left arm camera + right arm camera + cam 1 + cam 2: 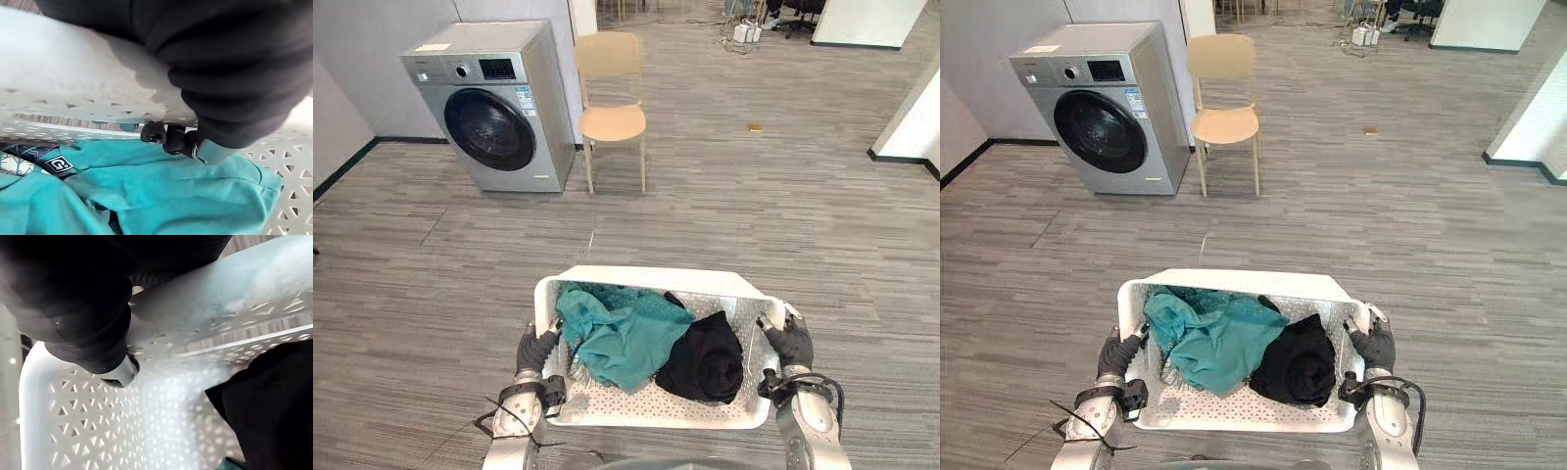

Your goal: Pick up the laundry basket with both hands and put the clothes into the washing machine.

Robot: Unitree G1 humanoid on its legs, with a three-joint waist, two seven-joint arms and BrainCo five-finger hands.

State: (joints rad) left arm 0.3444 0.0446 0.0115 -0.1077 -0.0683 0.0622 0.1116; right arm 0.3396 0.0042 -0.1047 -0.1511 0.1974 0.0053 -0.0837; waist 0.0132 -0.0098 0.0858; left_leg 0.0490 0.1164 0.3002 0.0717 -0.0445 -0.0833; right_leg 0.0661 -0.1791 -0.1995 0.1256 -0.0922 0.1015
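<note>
- Laundry basket point(646, 278) — white and perforated — is held between the two hands.
- Its left rim is gripped by the left hand point(534, 351), with the fingers point(154, 132) hooked over the edge. The right rim is clasped the same way by the right hand point(792, 341).
- A teal garment point(622, 333) lies just inside the left hand, a black garment point(707, 360) beside the right.
- The washing machine point(499, 108) is seen well ahead of the left hand — a chair point(612, 108) stands beside it.

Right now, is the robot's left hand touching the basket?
Touching. The left wrist view shows the left hand curled over the rim of the basket.
</note>
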